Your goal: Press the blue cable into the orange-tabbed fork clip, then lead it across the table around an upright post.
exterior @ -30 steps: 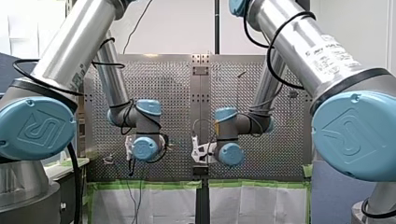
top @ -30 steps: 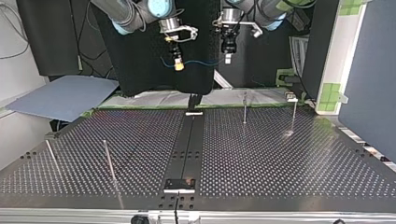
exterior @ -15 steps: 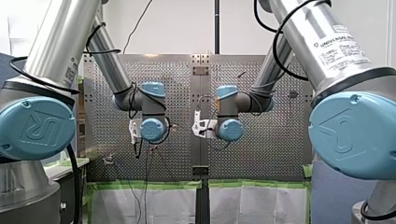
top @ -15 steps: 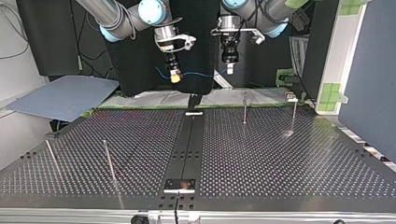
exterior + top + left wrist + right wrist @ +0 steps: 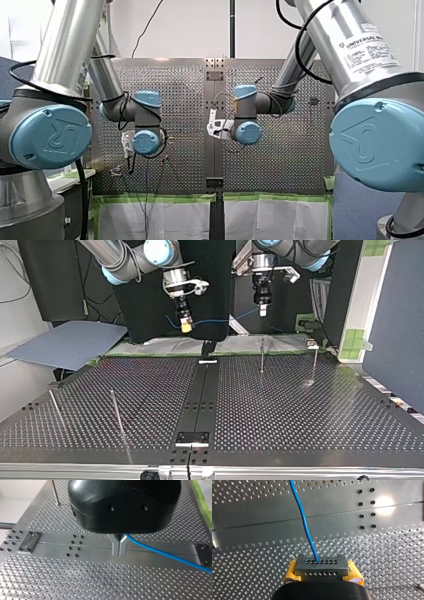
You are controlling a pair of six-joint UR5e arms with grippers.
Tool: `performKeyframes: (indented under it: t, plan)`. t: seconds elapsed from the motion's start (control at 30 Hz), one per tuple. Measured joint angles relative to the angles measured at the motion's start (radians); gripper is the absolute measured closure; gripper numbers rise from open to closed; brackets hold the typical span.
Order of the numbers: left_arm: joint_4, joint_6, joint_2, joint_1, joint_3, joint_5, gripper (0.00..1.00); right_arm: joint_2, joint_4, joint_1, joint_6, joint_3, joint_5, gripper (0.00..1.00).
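Blue cable [image 5: 215, 320] hangs in the air between both grippers, well above the table [image 5: 300, 405]; my left gripper [image 5: 119, 550] pinches it with metal fingers [image 5: 116, 547] pressed together, my right gripper [image 5: 322, 567] clamps it between yellow pads [image 5: 355, 574], both near the table's arm-side edge

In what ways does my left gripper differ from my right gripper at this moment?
In the wrist views, my left gripper has narrow bare metal fingers, while my right gripper has yellow pads beside a perforated metal plate. In the top view, my left gripper hangs higher above the table than my right gripper. Both are shut on the blue cable, which spans the air between them.
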Motion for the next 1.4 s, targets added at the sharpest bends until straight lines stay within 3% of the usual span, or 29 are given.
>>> performKeyframes:
  t: [0.2,0.4,0.67,1.03,1.4]
  plan:
    - [0.052,0.007,-0.048,0.059,-0.035,0.059,1.0,0.053,-0.046,0.007,0.0,0.0,-0.014,1.0]
    - [0.109,0.004,-0.11,0.12,-0.007,0.122,1.0,0.105,-0.086,0.01,0.002,-0.001,-0.022,1.0]
    - [0.105,0.001,-0.181,0.146,0.028,0.165,1.0,0.18,-0.133,0.011,0.016,-0.023,-0.024,1.0]
    - [0.104,0.006,-0.284,0.181,0.065,0.174,1.0,0.285,-0.13,0.018,0.024,-0.094,-0.044,1.0]
    - [0.074,0.008,-0.386,0.233,0.136,0.203,1.0,0.39,-0.088,0.024,0.026,-0.198,-0.071,1.0]
